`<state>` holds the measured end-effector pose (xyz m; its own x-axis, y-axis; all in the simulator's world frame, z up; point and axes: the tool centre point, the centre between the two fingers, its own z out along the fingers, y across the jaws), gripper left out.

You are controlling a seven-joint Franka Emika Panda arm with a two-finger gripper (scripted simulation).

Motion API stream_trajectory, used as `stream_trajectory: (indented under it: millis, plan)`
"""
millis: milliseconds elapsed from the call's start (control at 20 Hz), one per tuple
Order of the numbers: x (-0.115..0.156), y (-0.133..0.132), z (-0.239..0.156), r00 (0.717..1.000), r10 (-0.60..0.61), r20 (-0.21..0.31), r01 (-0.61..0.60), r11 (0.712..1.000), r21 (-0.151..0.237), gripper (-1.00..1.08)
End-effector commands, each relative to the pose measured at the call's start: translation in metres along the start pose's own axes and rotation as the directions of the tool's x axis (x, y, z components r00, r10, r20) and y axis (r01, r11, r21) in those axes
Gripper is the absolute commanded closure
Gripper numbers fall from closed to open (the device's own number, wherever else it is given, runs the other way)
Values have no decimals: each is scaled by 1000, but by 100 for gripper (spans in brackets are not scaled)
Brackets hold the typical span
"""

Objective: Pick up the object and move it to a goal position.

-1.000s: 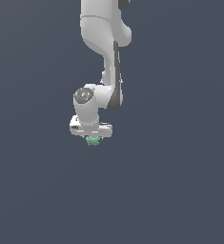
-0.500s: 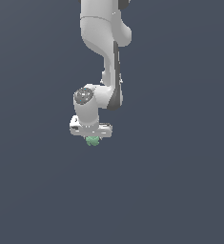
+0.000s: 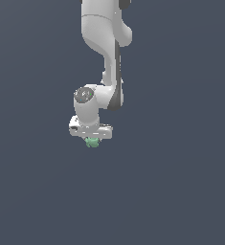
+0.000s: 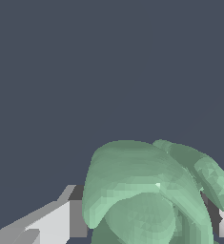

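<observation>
White claw (image 3: 91,139) clenched on small matte mint-green lumpy object (image 3: 92,142); object sits between the fingers (image 4: 51,221), lobes bulging below them.

The object (image 4: 147,195) looks matte, faceted mint plastic — the gripper (image 3: 91,139) smooth, softly glossy white plastic.

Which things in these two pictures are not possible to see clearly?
- Exterior view: the green object is too small for its shape to read; the gripper body hides its top.
- Wrist view: the picture's edge cuts off the object.
- No goal marker shows in either view.
</observation>
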<state>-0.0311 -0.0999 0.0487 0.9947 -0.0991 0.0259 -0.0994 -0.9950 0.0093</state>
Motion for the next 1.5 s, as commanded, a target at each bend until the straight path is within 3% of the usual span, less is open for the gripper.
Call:
stream_trajectory:
  millis: [0,350,650,1050,1450]
  plan:
    - [9,0,-7,1000,18,-21,-18,1000,-7,108]
    - [47,4,-41,988,99,-119,-104,994,-36,108]
    - [87,10,-87,953,189,-236,-209,976,-61,108]
    - [131,22,-153,875,292,-386,-346,935,-75,108]
    - [160,35,-221,770,370,-519,-469,880,-69,108]
